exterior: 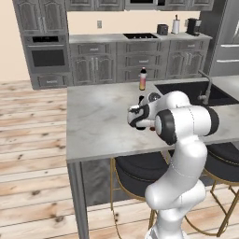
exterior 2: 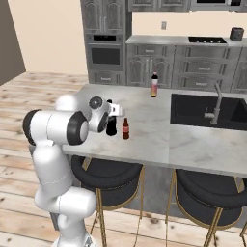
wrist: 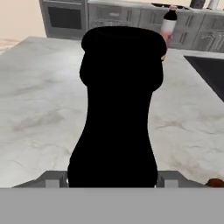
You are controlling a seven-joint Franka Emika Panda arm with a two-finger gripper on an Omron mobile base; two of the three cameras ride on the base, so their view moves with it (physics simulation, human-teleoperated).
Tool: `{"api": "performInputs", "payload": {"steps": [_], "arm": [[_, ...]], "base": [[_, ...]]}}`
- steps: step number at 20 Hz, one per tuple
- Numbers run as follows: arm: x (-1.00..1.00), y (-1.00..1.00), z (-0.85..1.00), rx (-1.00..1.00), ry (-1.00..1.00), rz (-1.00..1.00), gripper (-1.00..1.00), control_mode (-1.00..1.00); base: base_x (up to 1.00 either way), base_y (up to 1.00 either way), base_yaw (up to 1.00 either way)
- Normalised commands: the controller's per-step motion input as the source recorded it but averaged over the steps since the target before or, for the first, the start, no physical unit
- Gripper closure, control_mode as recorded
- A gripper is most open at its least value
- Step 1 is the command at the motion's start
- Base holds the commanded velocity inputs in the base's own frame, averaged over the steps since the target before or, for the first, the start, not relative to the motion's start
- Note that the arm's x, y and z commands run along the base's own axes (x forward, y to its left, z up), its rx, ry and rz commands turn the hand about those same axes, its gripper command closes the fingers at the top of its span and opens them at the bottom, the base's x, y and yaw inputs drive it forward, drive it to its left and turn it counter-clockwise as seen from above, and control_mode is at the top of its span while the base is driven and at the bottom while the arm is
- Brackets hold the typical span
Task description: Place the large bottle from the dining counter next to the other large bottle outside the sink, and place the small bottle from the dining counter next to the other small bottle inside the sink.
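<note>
The large bottle [wrist: 118,109], near-black, stands upright on the dining counter [exterior 2: 144,144] near its front edge. My gripper [exterior 2: 112,112] is shut on the large bottle, one finger pressed to each side of its upper part in the hand view. The small bottle [exterior 2: 126,129], brown with a red label, stands just to the right of it. The other large bottle [exterior 2: 154,85], with a pale orange-pink label, stands at the far edge of the counter, left of the black sink [exterior 2: 179,114]. The other small bottle is hidden from view.
A silver gooseneck faucet [exterior 2: 216,102] rises at the sink's near edge. Round dark stools [exterior 2: 110,174] on thin gold legs stand under the counter's front edge, beside my base. Grey cabinets and a wall oven [exterior 2: 105,55] line the back wall.
</note>
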Motion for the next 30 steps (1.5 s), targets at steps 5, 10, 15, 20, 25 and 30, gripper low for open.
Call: {"api": "performInputs", "payload": {"steps": [5,10,15,20,25,30], "arm": [[-0.27,-0.02,0.13,0.04,-0.15,0.0,1.0,-1.0],[-0.01,-0.04,0.01,0.06,-0.05,0.0,1.0,-1.0],[0.0,0.0,0.0,0.03,-0.01,0.0,1.0,-1.0],[0.0,0.0,0.0,0.03,0.0,0.0,1.0,-1.0],[-0.01,0.0,0.0,0.01,-0.01,0.0,1.0,-1.0],[-0.04,0.0,-0.01,0.0,-0.01,0.0,1.0,-1.0]], "base": [[0.0,0.0,0.0],[0.0,0.0,0.0],[0.0,0.0,0.0],[0.0,0.0,0.0],[0.0,0.0,0.0],[0.0,0.0,0.0]]}}
